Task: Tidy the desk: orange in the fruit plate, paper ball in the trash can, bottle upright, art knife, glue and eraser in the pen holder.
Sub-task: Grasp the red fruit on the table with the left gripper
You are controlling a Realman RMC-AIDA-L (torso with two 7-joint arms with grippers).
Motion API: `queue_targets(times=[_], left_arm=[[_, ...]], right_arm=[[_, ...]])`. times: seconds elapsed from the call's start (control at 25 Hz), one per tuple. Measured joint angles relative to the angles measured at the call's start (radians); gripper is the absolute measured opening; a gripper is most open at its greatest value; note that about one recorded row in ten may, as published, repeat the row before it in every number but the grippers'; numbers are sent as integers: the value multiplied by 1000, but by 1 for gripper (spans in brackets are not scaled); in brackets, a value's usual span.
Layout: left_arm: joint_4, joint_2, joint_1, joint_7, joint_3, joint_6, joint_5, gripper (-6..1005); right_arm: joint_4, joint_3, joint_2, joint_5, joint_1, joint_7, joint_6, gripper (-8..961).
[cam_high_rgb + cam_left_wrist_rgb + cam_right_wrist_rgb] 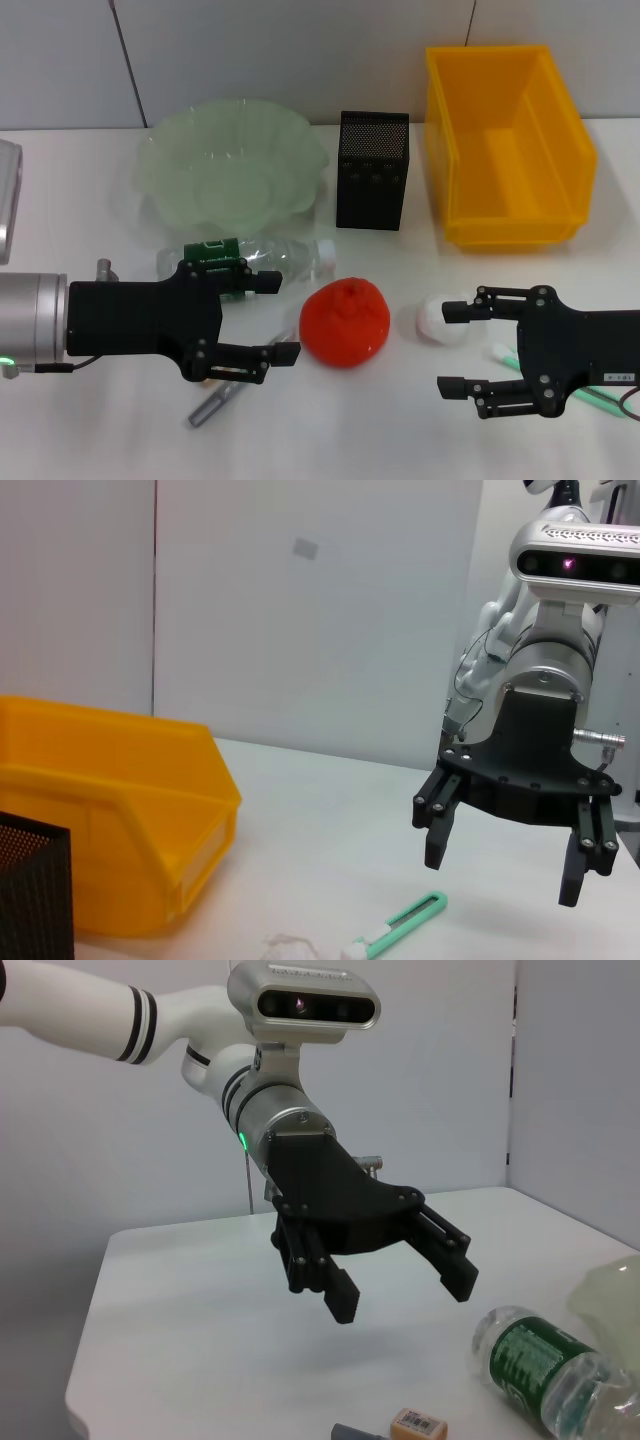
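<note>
The orange (345, 320) sits on the white table between my two grippers. The left gripper (282, 318) is open and empty just left of it, over the lying clear bottle (260, 258) with a green label. The right gripper (445, 350) is open and empty, right beside the white paper ball (440, 320). The green art knife (600, 398) lies under the right hand. The grey glue stick (215, 405) lies below the left gripper. The eraser (420, 1423) shows in the right wrist view next to the bottle (550, 1380).
The green fruit plate (232, 170) stands at the back left, the black mesh pen holder (372, 170) at the back middle and the yellow bin (505, 145) at the back right. A grey device (8, 200) sits at the left edge.
</note>
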Motion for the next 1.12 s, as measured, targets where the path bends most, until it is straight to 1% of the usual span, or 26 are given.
queue_targets(times=[0.76, 0.92, 1.0, 1.04, 1.08, 1.12], left_arm=[[0, 1, 10, 12, -3, -2, -1, 829], [-4, 1, 10, 12, -1, -24, -1, 826], [-45, -1, -7, 15, 1, -83, -2, 825], [-45, -1, -7, 15, 1, -83, -2, 824], [-57, -2, -12, 19, 1, -98, -2, 823], [-76, -3, -20, 27, 2, -122, -2, 822]], right_arm=[[-23, 7, 0, 11, 15, 3, -11, 767], [-24, 10, -3, 5, 8, 8, -8, 767], [-23, 27, -7, -14, -10, 10, -5, 767], [-23, 27, -7, -14, -10, 10, -5, 767], [-22, 60, -11, -32, -24, 11, -9, 767], [-22, 60, -11, -32, -24, 11, -9, 767]])
